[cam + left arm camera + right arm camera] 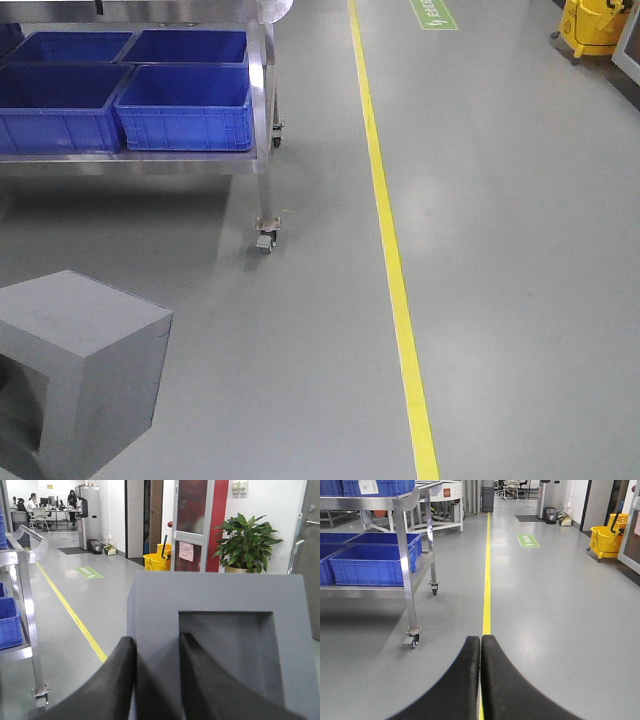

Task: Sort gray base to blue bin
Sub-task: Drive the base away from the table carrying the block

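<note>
- The left hand (156,645) is clenched on the gray base (225,630). One dark finger (112,680) lies against the outside of the cube's left wall and the other sits inside the square recess, so the wall is pinched between them.
- Seen from the front, the gray base (85,375) hangs low at the far left with its recess turned leftward, well apart from the steel cart (262,120).
- The cart's lower shelf carries four blue tubs in two rows. The blue bin (185,105) sits at the shelf's front right corner, just beside its left neighbour (55,105).
- A caster (265,240) under the cart's front right leg rests on the gray floor (520,250).
- A yellow line (395,270) runs along the floor to the right of the cart.
- Farther right, a green floor sign (432,13) lies at the top edge of the front view, and a yellow mop bucket (598,25) stands in the far right corner.
- The right hand (480,640) is clenched, its two dark fingers (455,680) pressed flat together with nothing between them, above the yellow line.
</note>
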